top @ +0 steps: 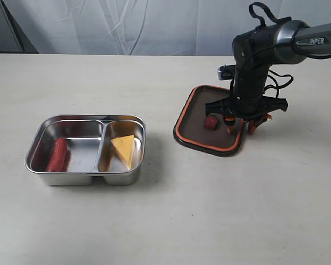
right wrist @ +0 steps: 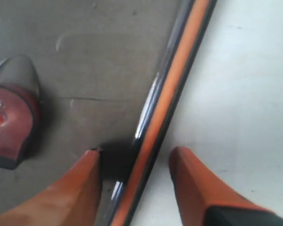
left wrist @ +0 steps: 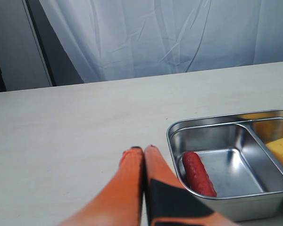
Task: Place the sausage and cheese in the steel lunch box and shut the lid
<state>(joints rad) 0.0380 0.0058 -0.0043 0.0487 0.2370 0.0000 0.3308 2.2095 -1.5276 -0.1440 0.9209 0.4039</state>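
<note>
Both foods are already sitting in the steel lunch box (top: 83,178). In the exterior view, the sausage (top: 57,154) is lying in its left compartment and the cheese (top: 124,150) in its right one. The filling looks done, so only the closing is remaining. The lid (top: 196,118) is lying on the surface well apart from the box, to its right, seal side up, with its red valve (top: 210,122) showing. The right tool (top: 241,128) is hanging spread across the lid's edge farthest from the box, one finger inside the rim and one outside, pinching nothing. The left tool (left wrist: 142,149) is showing pressed together and empty, near the box's sausage end. The right arm (top: 298,34) is carrying the word "PIPER"; no other writing is showing.
</note>
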